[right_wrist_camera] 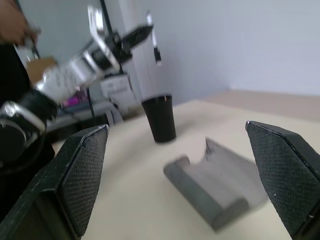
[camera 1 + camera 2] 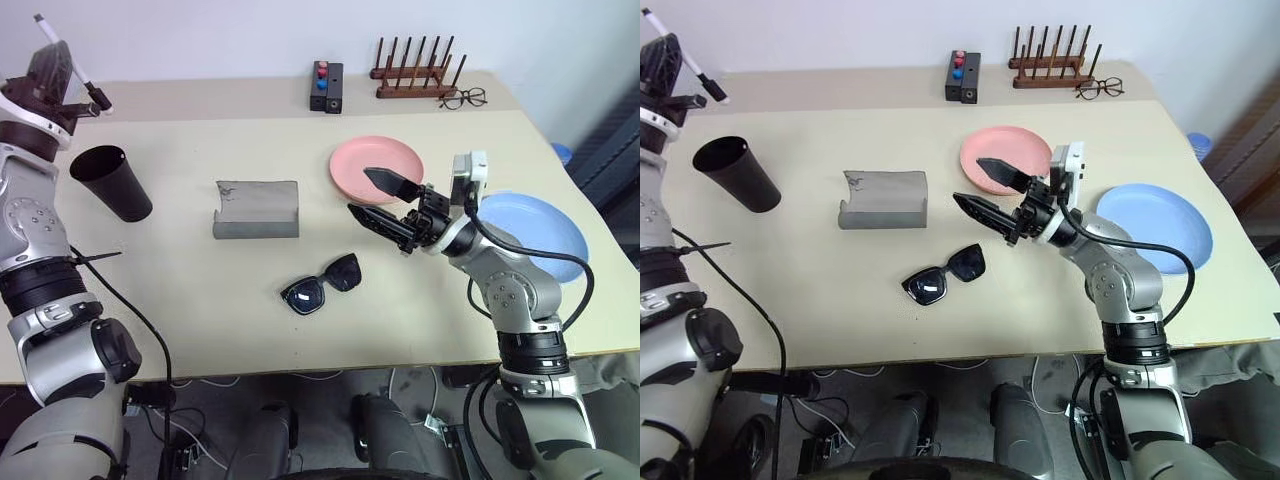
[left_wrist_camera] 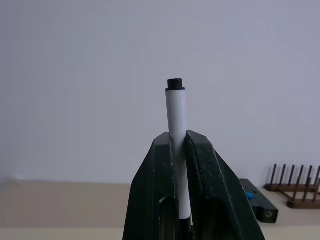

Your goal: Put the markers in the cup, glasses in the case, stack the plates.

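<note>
The left gripper (image 3: 181, 165) clamps a white marker (image 3: 176, 112) high above the black cup (image 2: 112, 180), seemingly poised to drop it in, while the right gripper (image 2: 385, 200) hovers wide open well right of the cup.

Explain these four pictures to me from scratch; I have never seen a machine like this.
This is a humanoid robot with two arms, each ending in a two-fingered black tool. Two pictures come from cameras in its head, looking down over a beige table. The other two come from cameras on its wrists, looking along each tool's fingers.

On the table lie a black cup, a grey glasses case, black sunglasses, a pink plate and a blue plate. At the back stand a small black box with buttons, a wooden rack and wire-framed spectacles.

The left tool is raised above the cup, shut on a white marker. The right tool hovers open over the table by the pink plate, holding nothing.
</note>
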Robot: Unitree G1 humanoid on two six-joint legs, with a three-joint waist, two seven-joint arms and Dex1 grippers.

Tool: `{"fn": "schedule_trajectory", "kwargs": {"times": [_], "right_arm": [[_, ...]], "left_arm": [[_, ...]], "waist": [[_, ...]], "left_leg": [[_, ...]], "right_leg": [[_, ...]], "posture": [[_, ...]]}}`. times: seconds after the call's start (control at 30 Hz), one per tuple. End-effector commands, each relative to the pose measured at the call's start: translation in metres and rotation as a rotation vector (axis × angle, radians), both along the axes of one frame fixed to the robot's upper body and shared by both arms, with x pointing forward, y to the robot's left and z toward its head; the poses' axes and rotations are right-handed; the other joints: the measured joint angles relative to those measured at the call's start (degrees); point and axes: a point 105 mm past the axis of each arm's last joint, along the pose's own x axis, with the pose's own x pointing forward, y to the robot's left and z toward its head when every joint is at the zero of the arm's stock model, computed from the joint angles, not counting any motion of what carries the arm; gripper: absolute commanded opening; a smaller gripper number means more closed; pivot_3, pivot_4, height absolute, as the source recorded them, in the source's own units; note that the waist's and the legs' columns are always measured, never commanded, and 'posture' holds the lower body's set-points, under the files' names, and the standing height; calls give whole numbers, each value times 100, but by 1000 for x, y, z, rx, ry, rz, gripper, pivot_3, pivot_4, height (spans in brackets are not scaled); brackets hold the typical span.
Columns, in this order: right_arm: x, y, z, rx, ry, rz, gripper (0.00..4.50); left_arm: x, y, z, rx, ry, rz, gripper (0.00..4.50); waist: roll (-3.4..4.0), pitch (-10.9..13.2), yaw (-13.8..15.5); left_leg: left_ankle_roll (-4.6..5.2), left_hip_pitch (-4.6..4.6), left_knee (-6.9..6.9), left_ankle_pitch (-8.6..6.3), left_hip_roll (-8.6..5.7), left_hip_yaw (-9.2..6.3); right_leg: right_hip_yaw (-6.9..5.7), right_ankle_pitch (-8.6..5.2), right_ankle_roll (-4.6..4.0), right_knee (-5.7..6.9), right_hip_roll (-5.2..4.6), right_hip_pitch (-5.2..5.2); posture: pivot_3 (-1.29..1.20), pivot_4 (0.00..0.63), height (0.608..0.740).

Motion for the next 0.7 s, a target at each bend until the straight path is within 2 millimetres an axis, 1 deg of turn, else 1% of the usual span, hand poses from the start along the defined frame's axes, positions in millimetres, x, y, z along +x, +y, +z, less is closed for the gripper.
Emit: {"fn": "schedule_trajectory", "kwargs": {"times": [0.03, 0.17, 0.27, 0.33, 0.47, 0.6, 0.67, 0.7], "right_arm": [[-5, -1, 13, -2, -68, -6, 4500], [-5, 0, 9, -33, -69, -7, 4500], [-4, 0, 9, -38, -71, -7, 4500], [-4, 1, 8, -44, -73, -5, 4500], [-4, 3, 7, -51, -71, 1, 4500], [-4, 2, 6, -60, -70, -3, 4500], [-5, 2, 5, -65, -70, -5, 4500], [-5, 2, 5, -68, -70, -8, 4500]], "left_arm": [[-16, 30, 0, -8, -41, 104, 34], [-21, 47, -8, 20, -30, 181, 34], [-20, 55, -17, -4, -18, 201, 34], [-17, 59, -26, -49, -5, 210, 34], [-9, 54, -39, -53, 7, 174, 34], [1, 41, -56, 28, 57, 141, 34], [4, 39, -62, 43, 75, 144, 34], [4, 42, -65, 56, 86, 170, 34]], "waist": [[0, 0, -18], [-1, -1, -8], [-2, -1, 3], [-2, -1, 9], [-2, -1, -1], [-2, -1, -3], [-2, -1, -3], [-2, -1, -3]], "left_leg": [[2, 0, 0, -1, 0, 1], [22, -1, 0, -12, 2, 1], [25, -1, 1, -14, 0, 1], [26, -1, 1, -14, -1, 1], [27, 0, 1, -15, -1, 1], [27, -1, 1, -15, -1, 1], [27, -1, 1, -15, -1, 1], [27, -1, 1, -15, -1, 1]], "right_leg": [[1, 0, 0, 1, 0, -2], [1, 0, 0, 2, 0, -4], [0, 0, 0, 2, 0, -2], [0, 0, 0, 2, -1, -1], [-1, 0, 0, 3, 1, -1], [-2, 0, 0, 4, 1, -1], [-2, 0, 0, 4, 1, -2], [-2, 0, 0, 4, 1, -2]], "posture": [[0, 150, 740], [0, 150, 740], [0, 150, 740], [0, 150, 740], [0, 150, 740], [0, 150, 740], [0, 150, 740], [0, 150, 740]]}}
